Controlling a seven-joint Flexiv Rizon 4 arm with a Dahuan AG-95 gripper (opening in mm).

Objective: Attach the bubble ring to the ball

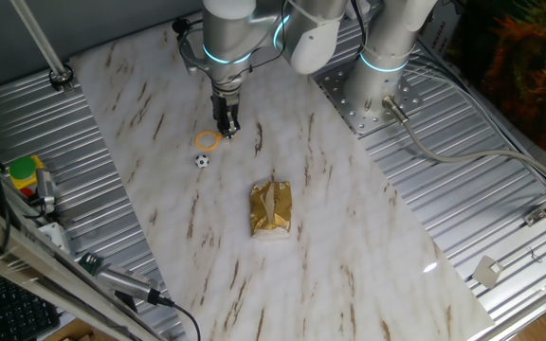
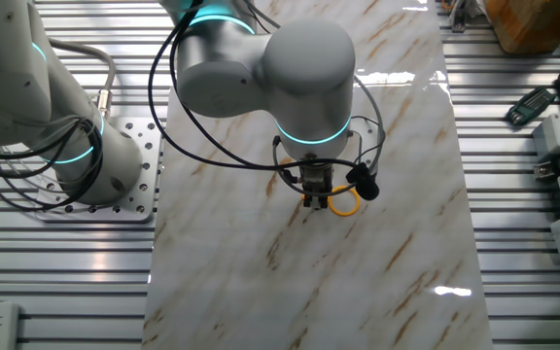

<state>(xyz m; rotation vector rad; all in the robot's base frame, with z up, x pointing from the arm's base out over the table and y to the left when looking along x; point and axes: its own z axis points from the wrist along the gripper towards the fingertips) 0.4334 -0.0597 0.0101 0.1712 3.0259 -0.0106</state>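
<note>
The gripper (image 1: 227, 131) pointed straight down at the marble-patterned table (image 1: 349, 218), its fingertips at the right edge of the bubble ring (image 1: 209, 141). Whether the fingers clamped the ring's handle could not be determined from either view. The ring lay flat on the table, hoop to the left of the fingertips in one fixed view; the handle was hidden by the fingers, so its long axis could not be read.

That view also showed the ball (image 1: 202, 161) just below the ring, apart from it, and a gold packet (image 1: 271, 209) further down the table. In the other fixed view the arm hid both; only part of the ring (image 2: 344, 204) appeared beside the gripper (image 2: 315, 201).
</note>
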